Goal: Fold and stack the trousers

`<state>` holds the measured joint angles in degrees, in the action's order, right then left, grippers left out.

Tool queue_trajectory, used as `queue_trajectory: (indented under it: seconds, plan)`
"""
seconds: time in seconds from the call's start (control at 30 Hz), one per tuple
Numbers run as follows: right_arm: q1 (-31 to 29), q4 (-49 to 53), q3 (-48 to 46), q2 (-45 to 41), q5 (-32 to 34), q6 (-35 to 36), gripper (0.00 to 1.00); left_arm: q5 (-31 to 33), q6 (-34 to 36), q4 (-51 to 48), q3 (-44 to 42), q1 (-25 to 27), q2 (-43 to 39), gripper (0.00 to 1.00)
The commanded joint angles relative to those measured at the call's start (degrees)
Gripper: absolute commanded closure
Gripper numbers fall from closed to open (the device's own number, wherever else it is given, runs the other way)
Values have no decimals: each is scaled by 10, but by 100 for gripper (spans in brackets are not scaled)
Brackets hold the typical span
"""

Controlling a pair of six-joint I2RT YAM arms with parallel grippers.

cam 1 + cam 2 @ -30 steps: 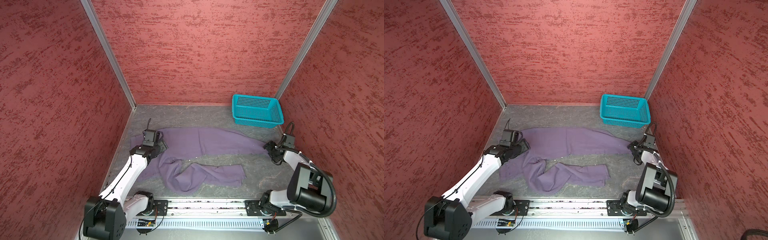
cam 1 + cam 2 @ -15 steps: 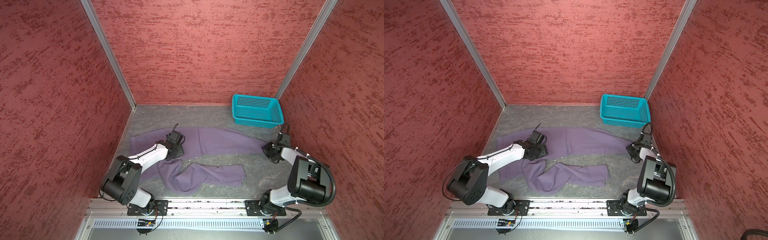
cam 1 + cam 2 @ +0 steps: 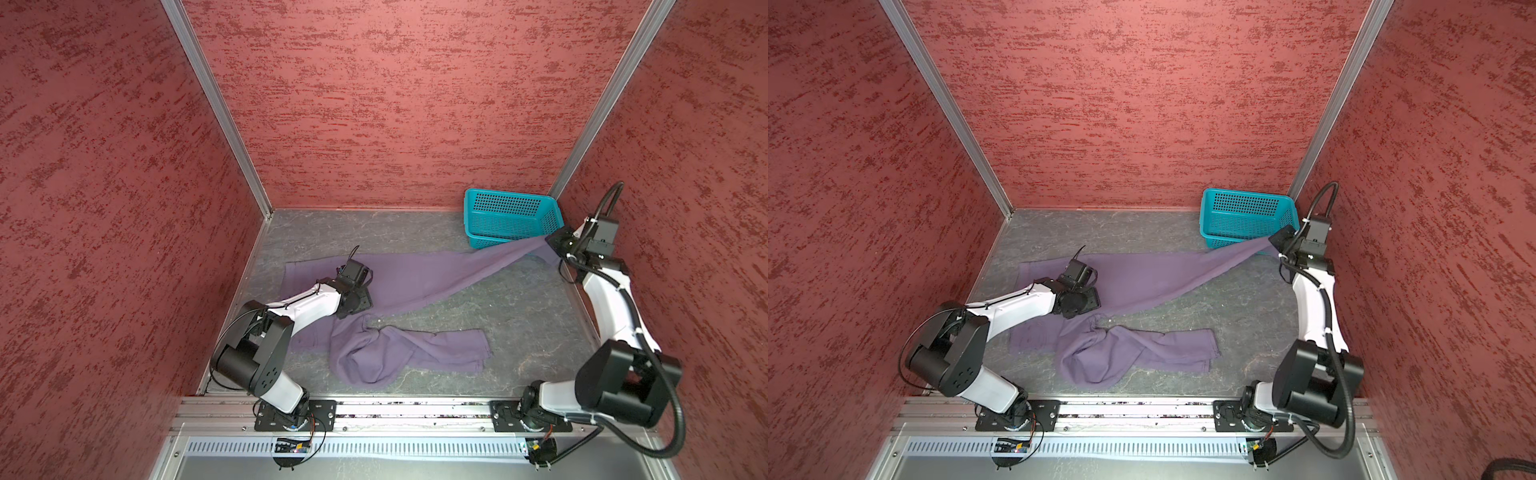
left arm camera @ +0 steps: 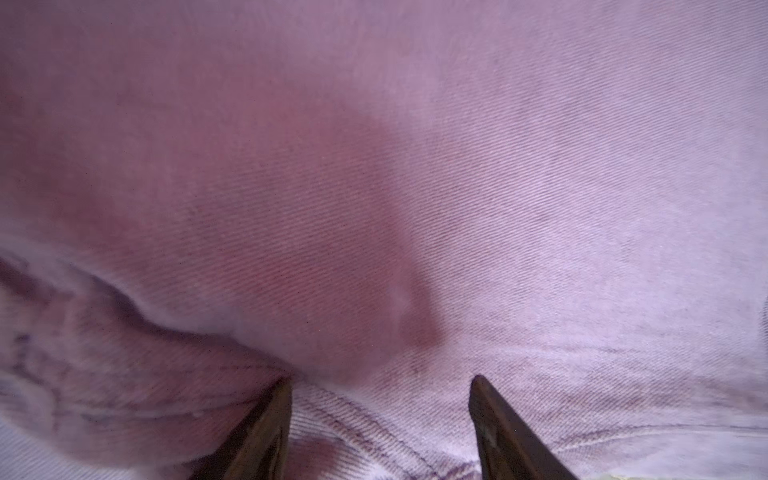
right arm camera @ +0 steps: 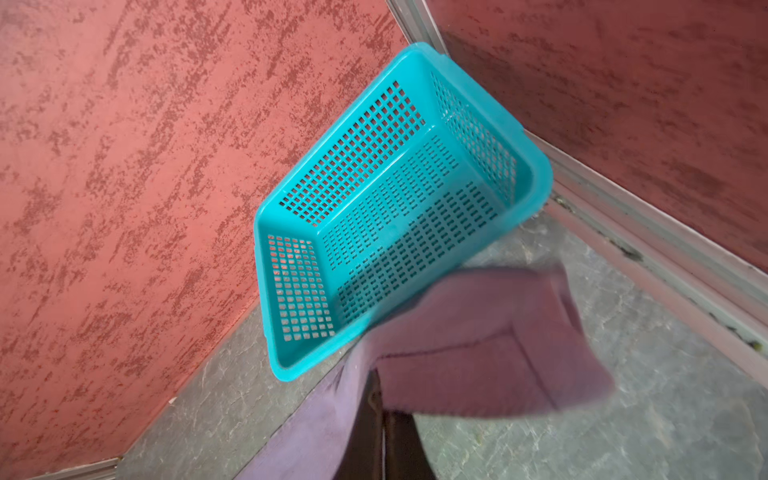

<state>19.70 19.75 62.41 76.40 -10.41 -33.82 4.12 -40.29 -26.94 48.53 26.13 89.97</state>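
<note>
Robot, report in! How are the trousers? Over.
Muted purple cloth trousers unfolded. Right tool shut on lifted leg end. Left tool open over them. Teal perforated plastic basket beside right tool.

A grey marbled tabletop (image 3: 374, 232) is seen — the purple trousers (image 3: 415, 278) are spread across it, one leg crumpled near the front, and a teal basket (image 3: 505, 193) is set in the far right corner.

A teal perforated plastic basket (image 3: 505, 206) (image 3: 1241, 208) (image 5: 353, 153) stands upright in the far right corner of the grey marbled tabletop (image 3: 374, 232) (image 3: 1100, 232) (image 5: 665, 415), close to the back and right walls. Red textured walls (image 3: 395, 104) enclose three sides and meet at aluminium corner posts (image 3: 216, 108). A metal rail (image 3: 415, 409) runs along the near edge, with a white slotted strip (image 3: 415, 448) just in front of it.
</note>
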Motion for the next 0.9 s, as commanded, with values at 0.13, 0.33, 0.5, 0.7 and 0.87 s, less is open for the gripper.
queue_trajectory:
  seconds: [0.13,0.33,0.5,0.7,0.87]
  plan:
    - [-1,-50,-258,-18,10,-12,76,-9,-5,-8,-16,-32,4,32]
    - [1,-34,-242,-13,23,-23,45,0,14,-36,-33,-103,-47,32]
    - [-2,-11,-194,-23,21,-22,43,23,32,-58,-53,-180,-107,31]
    - [-57,21,-179,-52,42,4,46,9,53,-61,-73,-248,-126,31]
    - [-219,86,-147,-53,107,73,46,3,53,-75,-59,-238,-163,31]
